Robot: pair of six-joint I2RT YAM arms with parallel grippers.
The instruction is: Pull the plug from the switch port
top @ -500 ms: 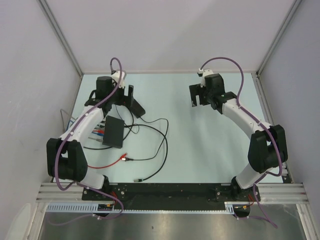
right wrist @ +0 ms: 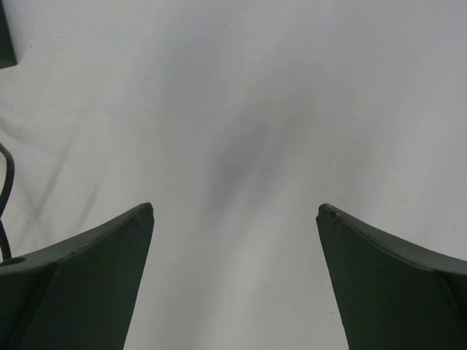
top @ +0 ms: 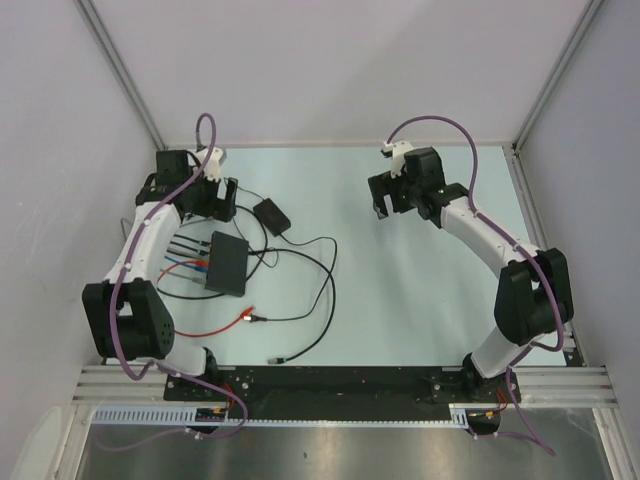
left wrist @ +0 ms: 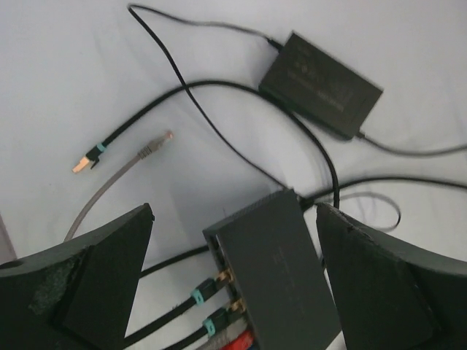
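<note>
The switch (top: 228, 262) is a flat black box on the left of the table, with several plugs (top: 200, 264) in its left edge. In the left wrist view the switch (left wrist: 281, 270) lies low between my fingers. Black plugs with teal bands (left wrist: 198, 294) plus a grey and a red one (left wrist: 237, 340) sit in its sockets. My left gripper (top: 222, 205) (left wrist: 233, 211) is open and empty, hovering just behind the switch. My right gripper (top: 385, 205) (right wrist: 236, 208) is open and empty above bare table, far right of the switch.
A smaller black adapter block (top: 272, 216) (left wrist: 321, 73) on a thin cable lies behind the switch. Loose cable ends lie about: a black one with a teal band (left wrist: 85, 161), a grey one (left wrist: 153, 146), a red one (top: 245, 317) and a black one (top: 275, 357).
My left gripper has swung left off the adapter block, which now shows in full. My right gripper has shifted slightly left. The switch and cables have not moved.
</note>
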